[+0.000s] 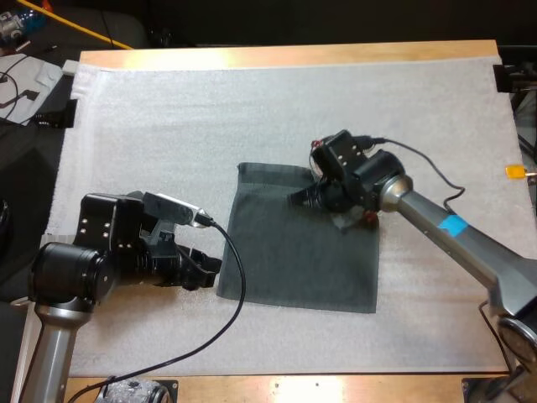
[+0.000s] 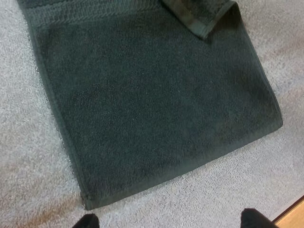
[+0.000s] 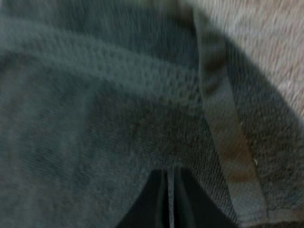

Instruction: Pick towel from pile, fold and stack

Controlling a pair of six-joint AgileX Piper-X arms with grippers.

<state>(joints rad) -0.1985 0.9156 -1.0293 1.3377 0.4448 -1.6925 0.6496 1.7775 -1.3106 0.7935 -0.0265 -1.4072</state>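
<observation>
Dark grey-green towel (image 1: 294,260) lies flat on the white mat (image 1: 168,126) — right fingers (image 1: 300,199) closed on nothing beside its folded-over far corner, left fingers (image 1: 208,267) released beside its left edge.

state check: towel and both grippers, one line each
towel: spread flat on the mat, one corner turned back over it
left gripper: jaws open, beside the towel's left edge as the high view shows it, clear of the cloth
right gripper: jaws shut and empty above the towel, over its far right part
</observation>
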